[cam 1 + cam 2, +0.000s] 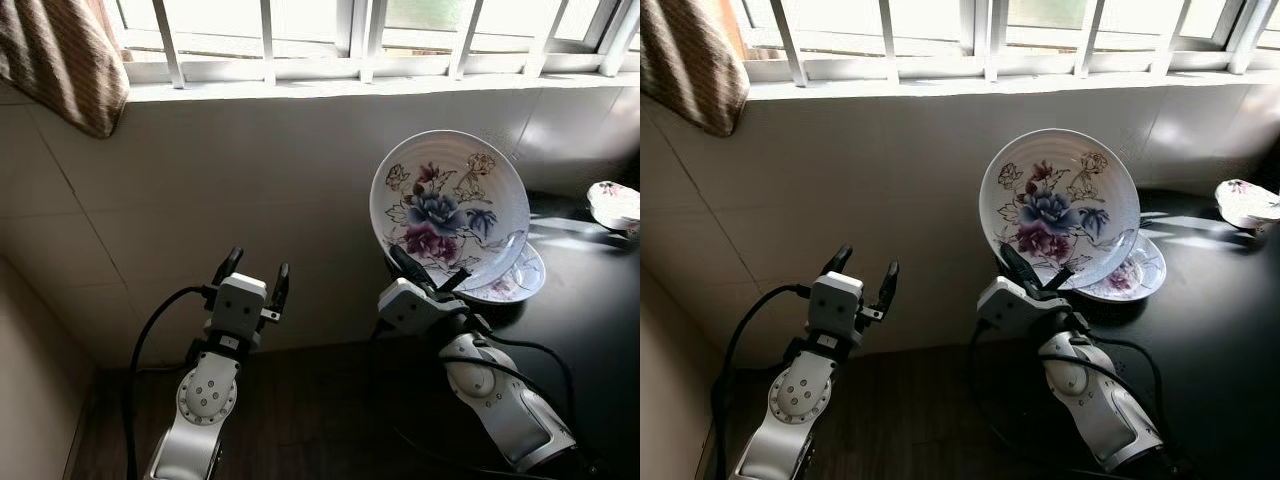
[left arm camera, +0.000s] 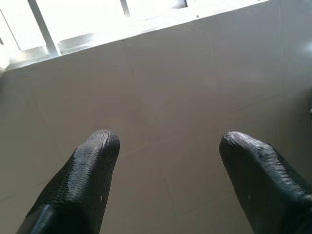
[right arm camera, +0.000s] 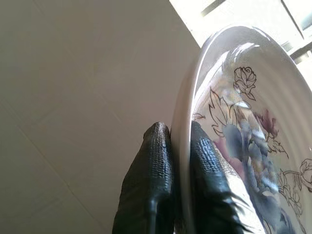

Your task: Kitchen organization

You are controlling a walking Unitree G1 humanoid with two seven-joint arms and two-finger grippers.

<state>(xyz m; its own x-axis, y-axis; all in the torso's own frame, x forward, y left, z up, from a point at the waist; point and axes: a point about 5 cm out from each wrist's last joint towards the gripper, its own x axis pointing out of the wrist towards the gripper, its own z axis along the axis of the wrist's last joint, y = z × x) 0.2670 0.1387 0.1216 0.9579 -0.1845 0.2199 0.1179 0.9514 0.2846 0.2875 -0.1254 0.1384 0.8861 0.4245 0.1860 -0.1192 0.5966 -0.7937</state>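
Observation:
My right gripper is shut on the lower rim of a white floral plate, which it holds up on edge, tilted toward me, above the dark counter. In the right wrist view the two black fingers pinch the floral plate's rim from both sides. A second floral plate lies flat on the counter just behind and below the held one. My left gripper stands open in the air in front of the tiled wall, with nothing between its fingertips.
A small floral dish sits at the far right of the counter. A pale tiled wall rises straight ahead under a barred window. A striped curtain hangs at the upper left. Dark floor lies below the arms.

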